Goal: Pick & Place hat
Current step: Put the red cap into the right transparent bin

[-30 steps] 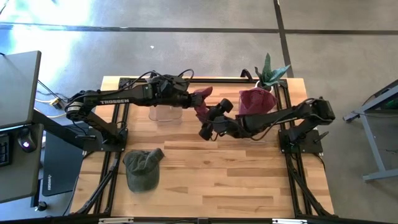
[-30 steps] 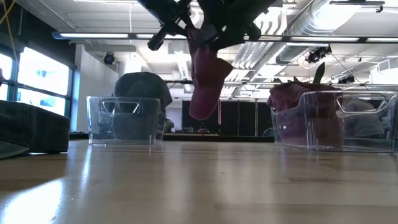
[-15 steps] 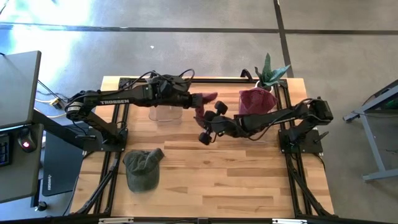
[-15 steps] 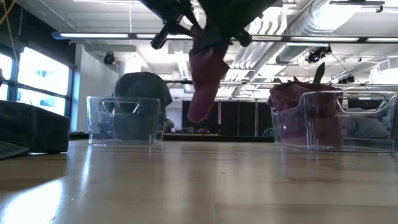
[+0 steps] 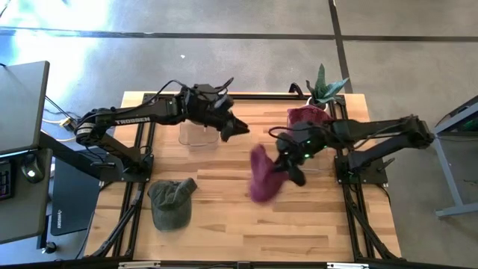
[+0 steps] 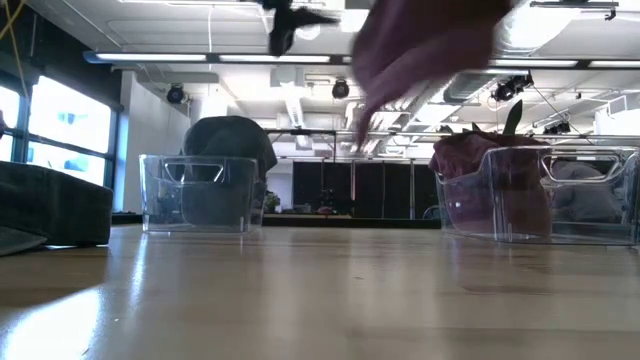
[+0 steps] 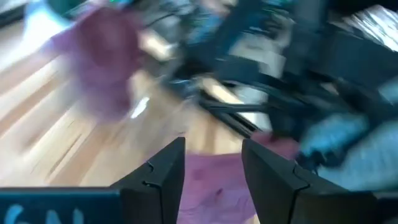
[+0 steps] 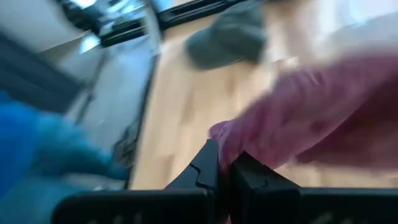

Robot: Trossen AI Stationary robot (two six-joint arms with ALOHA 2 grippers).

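A maroon hat (image 5: 261, 178) hangs in the air over the middle of the table, with my right gripper (image 5: 288, 167) shut on it; the right wrist view shows it blurred (image 8: 311, 118). My left gripper (image 5: 237, 127) stands open and holds nothing, above the table's far middle; its two fingers are apart in the left wrist view (image 7: 214, 177). A green hat (image 5: 170, 202) lies by its crown on the table at the near left. Another maroon hat (image 5: 308, 119) sits in the clear bin (image 6: 540, 195) at the far right. My right gripper pinches an edge of the maroon hat (image 8: 231, 142) between its two shut fingers, coming at it from the table's right side. The hat hangs toward the table's left of the fingers, clear of the table top.
A second clear bin (image 5: 198, 135) stands at the far left-centre below my left arm. A potted plant (image 5: 326, 87) stands at the far right corner. Bare wood lies between the green hat and the right edge.
My left gripper has opened, let go of the maroon hat and risen a little. My right gripper has shut on the hat and swung it fast toward the near edge and the right, so it now hangs from that gripper alone.
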